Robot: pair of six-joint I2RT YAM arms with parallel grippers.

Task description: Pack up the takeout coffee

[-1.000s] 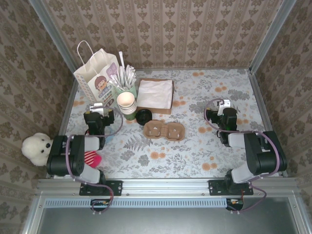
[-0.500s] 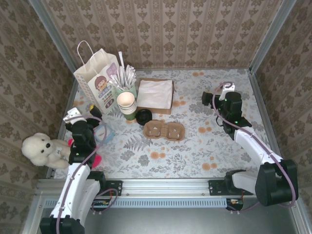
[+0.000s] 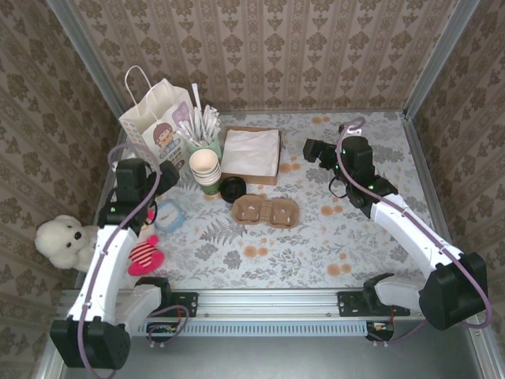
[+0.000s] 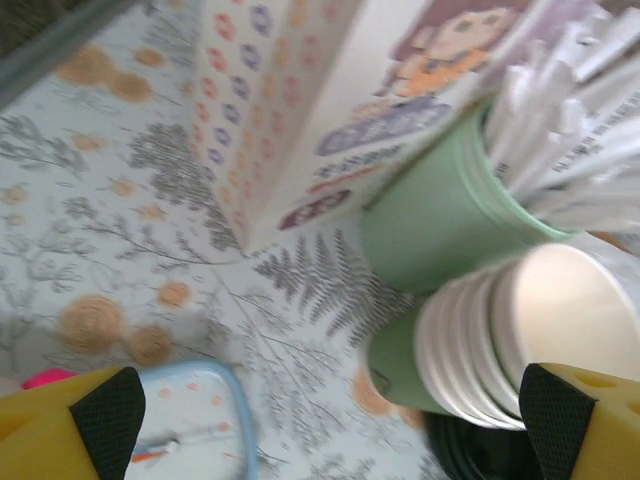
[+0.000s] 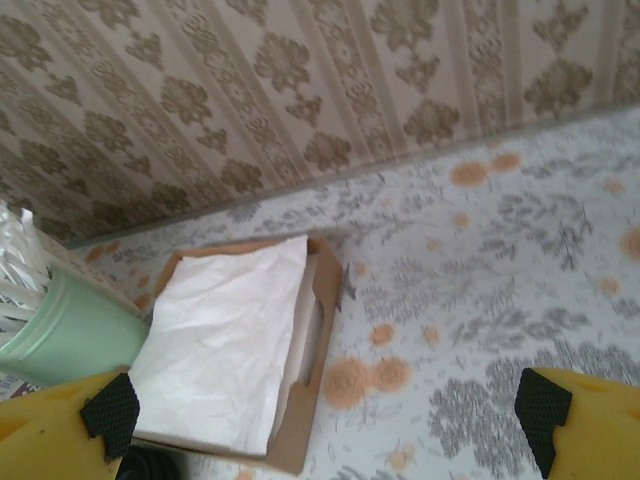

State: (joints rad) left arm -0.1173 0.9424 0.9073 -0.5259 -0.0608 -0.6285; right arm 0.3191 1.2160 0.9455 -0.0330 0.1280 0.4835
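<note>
Both grippers stand wide open and hold nothing. The left gripper (image 4: 322, 418) faces the paper bag (image 4: 330, 110), and the right gripper (image 5: 325, 425) faces the box of napkins (image 5: 225, 345). A stack of black lids stands on the table between the stacked cups (image 4: 510, 340) and the cup carrier (image 3: 265, 211). In the left wrist view the stack of lids is cut off at the bottom edge. Print on the bag's cartoon panel and on the straw wrappers (image 4: 570, 110) is too blurred to read.
</note>
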